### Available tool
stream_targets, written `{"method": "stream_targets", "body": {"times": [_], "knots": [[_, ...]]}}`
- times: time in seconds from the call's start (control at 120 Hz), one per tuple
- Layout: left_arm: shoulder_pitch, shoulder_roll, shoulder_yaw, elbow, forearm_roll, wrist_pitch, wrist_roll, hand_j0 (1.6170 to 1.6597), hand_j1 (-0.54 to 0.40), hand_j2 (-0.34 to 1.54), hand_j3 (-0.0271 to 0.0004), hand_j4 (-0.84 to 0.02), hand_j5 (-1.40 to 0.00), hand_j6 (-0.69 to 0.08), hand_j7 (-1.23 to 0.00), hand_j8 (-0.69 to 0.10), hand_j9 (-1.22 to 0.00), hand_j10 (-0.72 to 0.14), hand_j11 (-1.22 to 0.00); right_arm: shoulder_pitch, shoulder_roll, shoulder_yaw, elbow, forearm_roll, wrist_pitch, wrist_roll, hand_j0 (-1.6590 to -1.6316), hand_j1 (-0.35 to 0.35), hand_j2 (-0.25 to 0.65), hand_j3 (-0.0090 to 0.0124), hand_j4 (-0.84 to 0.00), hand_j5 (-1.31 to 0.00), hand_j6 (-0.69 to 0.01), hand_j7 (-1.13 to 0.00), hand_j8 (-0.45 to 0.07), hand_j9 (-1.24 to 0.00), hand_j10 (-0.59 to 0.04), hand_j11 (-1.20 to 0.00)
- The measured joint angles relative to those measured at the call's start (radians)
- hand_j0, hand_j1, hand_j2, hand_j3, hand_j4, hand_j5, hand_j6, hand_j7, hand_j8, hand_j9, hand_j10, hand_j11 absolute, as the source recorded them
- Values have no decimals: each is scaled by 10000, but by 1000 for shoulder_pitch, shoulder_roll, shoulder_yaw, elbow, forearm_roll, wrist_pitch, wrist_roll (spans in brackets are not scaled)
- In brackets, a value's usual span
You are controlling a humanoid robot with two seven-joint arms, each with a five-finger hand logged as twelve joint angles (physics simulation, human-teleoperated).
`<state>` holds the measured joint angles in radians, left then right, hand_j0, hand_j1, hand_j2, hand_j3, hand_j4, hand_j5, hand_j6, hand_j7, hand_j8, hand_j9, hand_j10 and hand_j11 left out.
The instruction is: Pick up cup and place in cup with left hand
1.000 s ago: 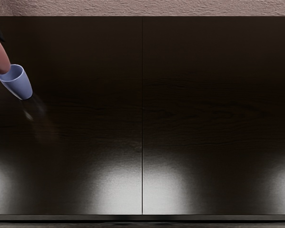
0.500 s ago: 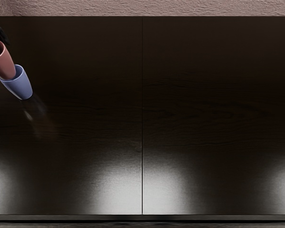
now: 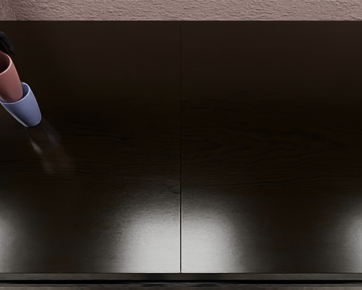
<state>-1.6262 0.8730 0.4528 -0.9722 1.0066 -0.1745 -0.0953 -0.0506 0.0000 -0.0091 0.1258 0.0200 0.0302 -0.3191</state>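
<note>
- Lowering 1 cup into another seems to be the step in hand: the red cup (image 3: 4, 80) has its base inside the mouth of the blue cup (image 3: 25, 110), most of its body above and to the left in the picture.
- The left hand (image 3: 0, 41) is up and left of the blue cup, at the red cup's far side. It looks closed on the red cup — the contact itself is mostly hidden.
- Next calls for easing the red cup straight down until it seats, then letting go and drawing back gently. A sideways nudge could tip both cups, I judge.
- The blue cup stands on a dark wood-grained table (image 3: 259, 109), near its left edge in the picture.
- A faint reflection (image 3: 51, 151) trails on the near side of the blue cup; pale sheens (image 3: 150, 238) lie nearer the front, well apart from it.
- Well right of the blue cup, 1 thin seam (image 3: 181, 157) runs front to back.
- Beyond the blue cup, past the far edge — a rough, pinkish-brown surface (image 3: 199, 10).
</note>
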Motion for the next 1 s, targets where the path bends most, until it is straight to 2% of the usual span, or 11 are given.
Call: {"method": "stream_targets", "body": {"times": [0.192,0.308,0.517,0.683,0.75,1.0], "knots": [[0,-1,-2,16,-14,1,0,16580,-1064,1979,0,-4099,-5304,-3936,-5308,-3922,-5311,-4092,-5312,0,0,0,0,0,0,0,-16581,-3491,1,0,-4,-1,-6,0,-4,0,-3,0],[-1,-1,-7,30,-48,7,1,16580,-317,1344,0,-3374,-4354,-3285,-4355,-3276,-4355,-3367,-4355,0,0,0,0,0,0,0,-16581,-3491,1,0,-4,-1,-6,0,-5,0,-3,0],[-4,0,-14,34,-123,11,1,16580,1581,597,0,-1716,-2176,-1691,-2175,-1685,-2173,-1706,-2172,0,0,0,0,0,0,0,-16581,-3491,1,0,-4,-1,-6,0,-5,0,-3,0],[-11,0,-45,-6,-178,-1,-1,16580,2482,310,0,-945,-1161,-943,-1159,-936,-1157,-933,-1155,0,0,0,0,0,0,0,-16581,-3491,1,0,-4,-1,-5,0,-4,0,-3,0],[-11,0,-88,-39,-214,-47,-1,16580,2681,245,0,-773,-936,-775,-933,-769,-931,-761,-929,0,0,0,0,0,0,0,-16581,-3491,1,0,-4,-1,-6,0,-4,0,-3,0],[-23,-2,-261,-143,-399,-321,-1,16580,3041,119,0,-451,-522,-459,-519,-454,-517,-440,-515,0,0,0,0,0,0,0,-16581,-3491,1,0,-4,-1,-6,0,-5,0,-3,0]]}}
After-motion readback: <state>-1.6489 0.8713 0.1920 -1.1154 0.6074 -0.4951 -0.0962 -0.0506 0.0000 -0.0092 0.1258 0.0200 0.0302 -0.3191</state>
